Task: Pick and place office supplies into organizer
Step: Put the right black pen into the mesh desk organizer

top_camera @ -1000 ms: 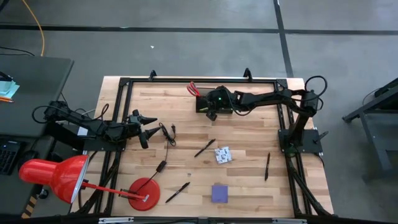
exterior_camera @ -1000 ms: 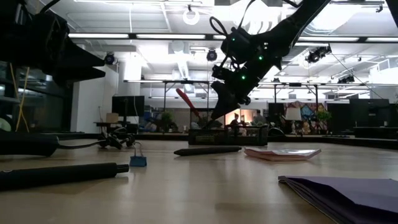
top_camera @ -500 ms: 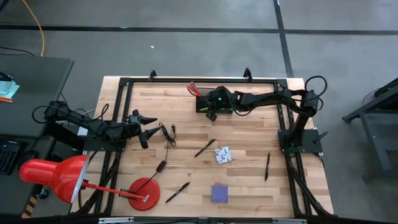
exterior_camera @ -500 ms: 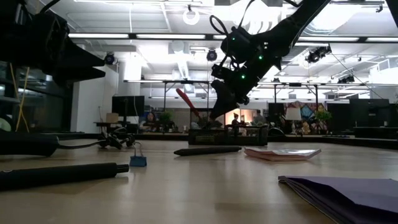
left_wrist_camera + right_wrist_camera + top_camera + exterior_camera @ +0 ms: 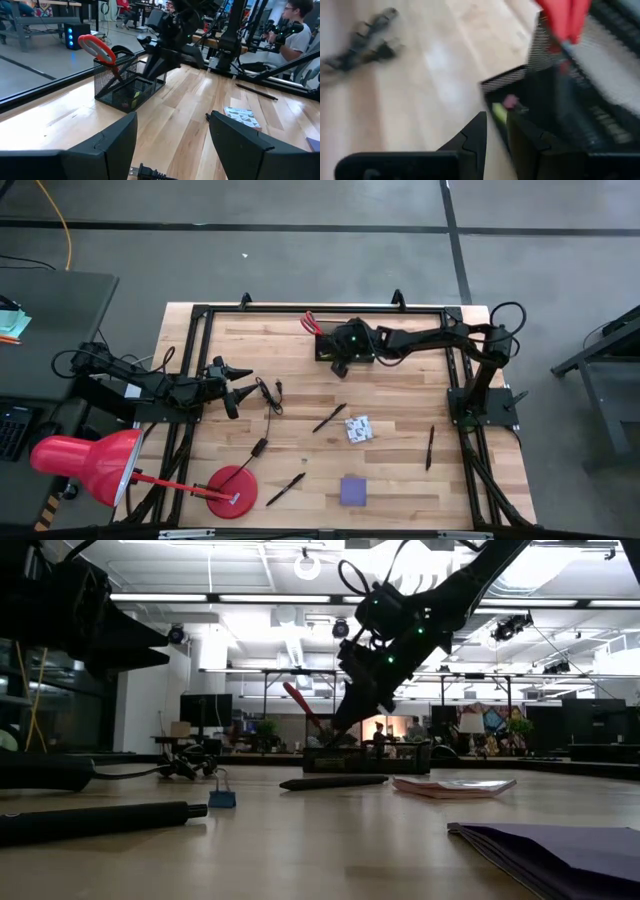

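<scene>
The black mesh organizer stands at the table's far middle. Red-handled scissors stick up out of its cup section. A yellow piece lies in its lower tray. My right gripper slants down over that tray, its fingers a little apart with nothing between them. Three black pens, a white patterned packet and a purple sticky-note pad lie flat on the table. My left gripper waits open at the left.
A red desk lamp stands at the near left, with its shade off the table's edge and its round base on the table. A thin black cable lies by my left gripper. A black frame rail rims the table. A person sits beyond it.
My right gripper has stayed over the organizer and has tipped a little, its fingers slanting further down toward the tray.
</scene>
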### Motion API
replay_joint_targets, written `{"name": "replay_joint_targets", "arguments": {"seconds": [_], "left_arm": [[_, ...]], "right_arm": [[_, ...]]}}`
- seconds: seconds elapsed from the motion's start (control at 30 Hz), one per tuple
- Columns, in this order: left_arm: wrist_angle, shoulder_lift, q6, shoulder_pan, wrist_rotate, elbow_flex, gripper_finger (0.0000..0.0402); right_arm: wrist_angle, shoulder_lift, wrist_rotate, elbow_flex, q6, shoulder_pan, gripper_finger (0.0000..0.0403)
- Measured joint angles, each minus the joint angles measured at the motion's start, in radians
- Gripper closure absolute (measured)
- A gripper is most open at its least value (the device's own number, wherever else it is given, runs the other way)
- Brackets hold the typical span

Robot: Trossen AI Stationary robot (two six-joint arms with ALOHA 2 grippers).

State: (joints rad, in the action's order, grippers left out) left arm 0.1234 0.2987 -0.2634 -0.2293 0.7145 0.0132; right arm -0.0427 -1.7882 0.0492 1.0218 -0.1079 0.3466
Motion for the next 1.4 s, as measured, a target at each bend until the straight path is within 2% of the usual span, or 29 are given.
{"name": "replay_joint_targets", "arguments": {"seconds": [0.1,0.17,0.27,0.4,0.6,0.77,1.0,1.13,1.4], "left_arm": [[0.000,0.000,0.000,0.000,0.000,0.000,0.0169],[0.000,0.000,0.000,0.000,0.000,0.000,0.0169],[0.000,0.000,0.000,0.000,0.000,0.000,0.0169],[0.000,0.000,0.000,0.000,0.000,0.000,0.0169],[0.000,0.000,0.000,0.000,0.000,0.000,0.0169],[-0.004,0.000,0.000,0.000,0.000,0.000,0.0169],[-0.016,0.000,0.000,0.000,0.000,0.000,0.0169],[-0.017,0.000,0.000,0.000,0.000,0.000,0.0169],[-0.021,0.000,0.000,0.000,0.000,0.000,0.0169]], "right_arm": [[-0.004,0.000,0.097,0.000,-0.190,0.000,0.0334],[0.004,0.000,0.175,-0.004,-0.215,-0.003,0.0334],[0.047,0.000,0.150,-0.014,-0.271,-0.045,0.0336],[0.161,0.000,-0.037,-0.022,-0.300,-0.166,0.0336],[0.319,0.017,-0.416,-0.023,-0.442,-0.404,0.0336],[0.359,0.034,-0.659,-0.023,-0.651,-0.635,0.0336],[0.413,0.036,-1.072,-0.023,-0.965,-0.977,0.0336],[0.450,0.036,-1.206,-0.023,-1.129,-1.121,0.0336],[0.437,0.034,-1.317,-0.023,-1.243,-1.289,0.0336]]}}
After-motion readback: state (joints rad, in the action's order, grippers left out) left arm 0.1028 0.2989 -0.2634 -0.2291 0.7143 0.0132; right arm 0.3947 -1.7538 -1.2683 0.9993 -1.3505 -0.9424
